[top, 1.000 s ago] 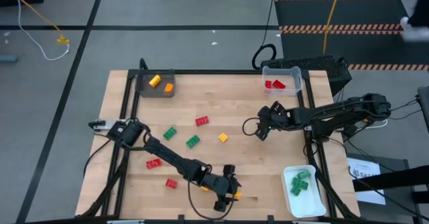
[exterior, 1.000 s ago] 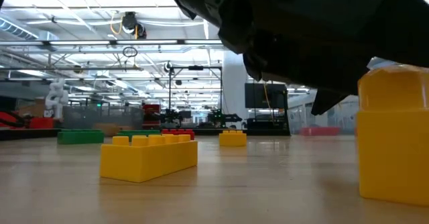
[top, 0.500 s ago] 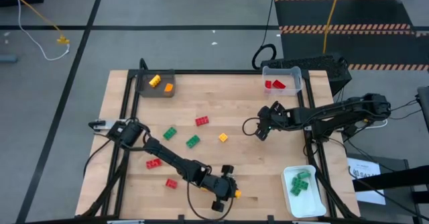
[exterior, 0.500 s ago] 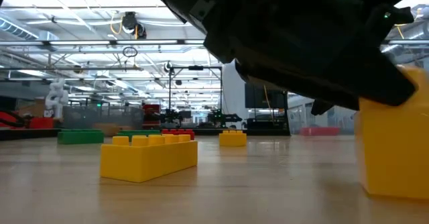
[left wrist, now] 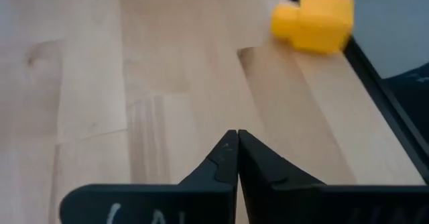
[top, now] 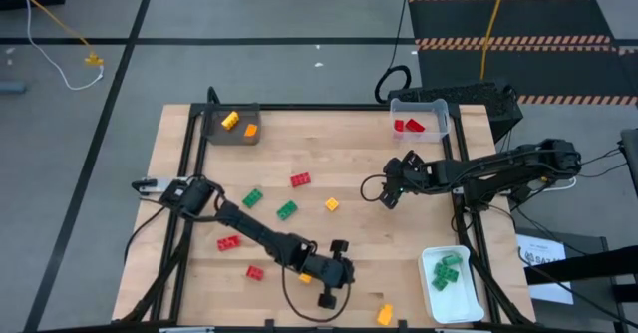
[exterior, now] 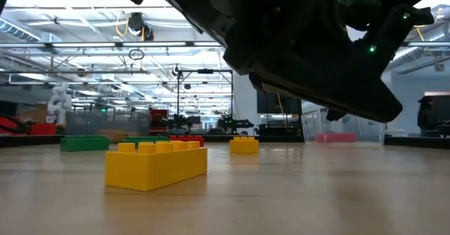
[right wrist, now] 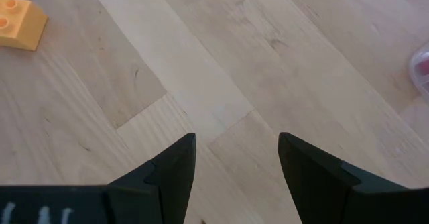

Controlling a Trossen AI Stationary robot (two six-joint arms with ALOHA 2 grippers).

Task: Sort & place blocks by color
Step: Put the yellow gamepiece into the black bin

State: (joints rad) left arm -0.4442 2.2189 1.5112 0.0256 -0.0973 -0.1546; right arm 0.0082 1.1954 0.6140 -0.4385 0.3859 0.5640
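My left gripper (top: 344, 273) (left wrist: 236, 138) is near the table's front edge, shut with nothing between its fingers. A yellow block (top: 385, 314) (left wrist: 315, 13) lies loose on the wood by the front edge, to the right of this gripper and apart from it. My right gripper (top: 389, 188) (right wrist: 236, 150) hovers open over bare wood at centre right. Red blocks (top: 300, 179), (top: 228, 242), green blocks (top: 287, 209) and a small yellow block (top: 332, 204) (right wrist: 20, 23) lie scattered on the table.
A grey tray (top: 214, 132) at the far left holds yellow and orange blocks. A clear bin (top: 439, 109) at the far right holds red ones. A white tray (top: 469, 298) at the near right holds green ones. In the low view a long yellow brick (exterior: 156, 164) lies close by.
My left gripper has shut. The yellow block that stood between its fingers has slipped out and slid toward the right along the front edge, where it now lies free. The gripper has drawn back slightly toward the far edge.
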